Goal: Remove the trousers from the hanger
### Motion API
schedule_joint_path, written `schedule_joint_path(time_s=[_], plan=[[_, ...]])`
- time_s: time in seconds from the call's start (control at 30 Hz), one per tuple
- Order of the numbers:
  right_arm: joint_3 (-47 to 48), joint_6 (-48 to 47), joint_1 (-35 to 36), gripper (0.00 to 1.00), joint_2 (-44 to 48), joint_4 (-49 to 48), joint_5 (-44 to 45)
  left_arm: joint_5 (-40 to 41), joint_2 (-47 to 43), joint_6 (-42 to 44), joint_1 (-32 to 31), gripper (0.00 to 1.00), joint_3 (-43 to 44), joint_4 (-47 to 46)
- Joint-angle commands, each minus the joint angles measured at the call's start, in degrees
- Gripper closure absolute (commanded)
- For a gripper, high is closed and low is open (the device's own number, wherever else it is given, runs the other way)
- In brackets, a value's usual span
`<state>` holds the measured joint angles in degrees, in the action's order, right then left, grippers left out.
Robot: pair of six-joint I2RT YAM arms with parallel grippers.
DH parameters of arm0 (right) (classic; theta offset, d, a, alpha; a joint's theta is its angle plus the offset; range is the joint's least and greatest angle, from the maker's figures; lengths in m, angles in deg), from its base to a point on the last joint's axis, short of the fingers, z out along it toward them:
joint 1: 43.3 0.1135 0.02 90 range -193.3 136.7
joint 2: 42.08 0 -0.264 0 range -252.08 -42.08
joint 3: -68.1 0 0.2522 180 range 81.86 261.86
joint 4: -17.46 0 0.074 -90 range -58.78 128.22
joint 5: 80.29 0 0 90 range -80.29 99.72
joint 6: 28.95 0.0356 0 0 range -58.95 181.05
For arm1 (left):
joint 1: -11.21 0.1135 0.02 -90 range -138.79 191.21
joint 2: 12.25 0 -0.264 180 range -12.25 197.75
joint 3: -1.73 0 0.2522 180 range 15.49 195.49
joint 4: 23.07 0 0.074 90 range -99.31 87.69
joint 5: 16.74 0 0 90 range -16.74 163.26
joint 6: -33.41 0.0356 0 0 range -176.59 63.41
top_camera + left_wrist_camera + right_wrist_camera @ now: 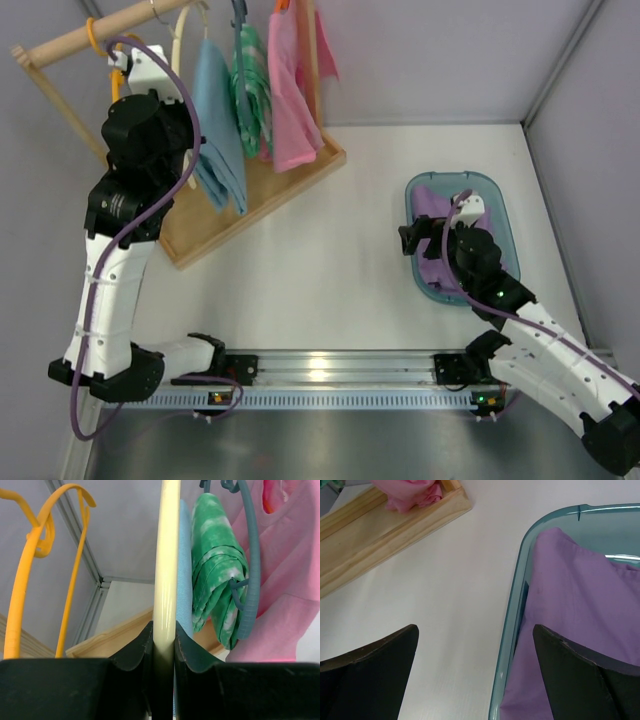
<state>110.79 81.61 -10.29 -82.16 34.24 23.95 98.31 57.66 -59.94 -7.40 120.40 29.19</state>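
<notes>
The light blue trousers point(220, 130) hang over the cream hanger point(181, 45) on the wooden rack at the back left. My left gripper point(168, 72) is raised at the rack, to the left of the trousers. In the left wrist view it point(164, 636) is shut on the hanger's cream bar point(166, 555). A strip of the blue cloth point(185, 570) shows just right of the bar. My right gripper point(422, 237) is open and empty at the left rim of the teal bin point(450, 180). In the right wrist view it point(475, 640) hangs over that rim point(512, 630).
A green patterned garment point(250, 85) on a grey-blue hanger point(250, 570) and a pink garment point(293, 90) hang right of the trousers. A yellow-orange hanger point(30, 565) hangs to the left. The rack's wooden base point(250, 200) lies below. Purple cloth point(580, 605) fills the bin.
</notes>
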Motion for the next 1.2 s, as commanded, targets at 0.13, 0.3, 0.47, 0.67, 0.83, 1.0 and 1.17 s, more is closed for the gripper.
schedule_joint_path(time_s=[0.13,0.3,0.47,0.67,0.83,1.0,1.17], plan=[[2.01,-0.17,0.74,0.01,0.96,-1.97,-0.17,-1.24,-7.41,-2.44,-1.16,1.0,-0.3,-13.28],[2.89,0.01,0.74,0.0,1.75,-0.92,-1.41,-7.02,-11.72,-5.86,-1.43,1.0,-1.46,-11.7],[2.19,0.36,0.73,0.01,4.04,-1.44,-2.19,-9.86,-13.65,-8.59,-1.43,1.0,-4.86,-8.09],[2.36,0.63,0.82,0.01,3.08,-4.07,-7.29,-12.83,-17.96,-9.39,-1.43,1.0,-7.17,-5.81],[4.29,1.24,0.82,0.01,1.84,-4.26,-10.89,-17.58,-21.82,-11.58,-1.43,1.0,-8.04,-2.47],[7.71,2.29,1.52,0.0,0.97,-6.89,-16.95,-20.83,-25.34,-13.17,-1.34,1.0,-11.47,0.25],[11.5,0.72,5.29,0.01,-3.07,-10.67,-21.36,-24.43,-31.67,-15.19,-0.29,1.0,-15.42,2.01]])
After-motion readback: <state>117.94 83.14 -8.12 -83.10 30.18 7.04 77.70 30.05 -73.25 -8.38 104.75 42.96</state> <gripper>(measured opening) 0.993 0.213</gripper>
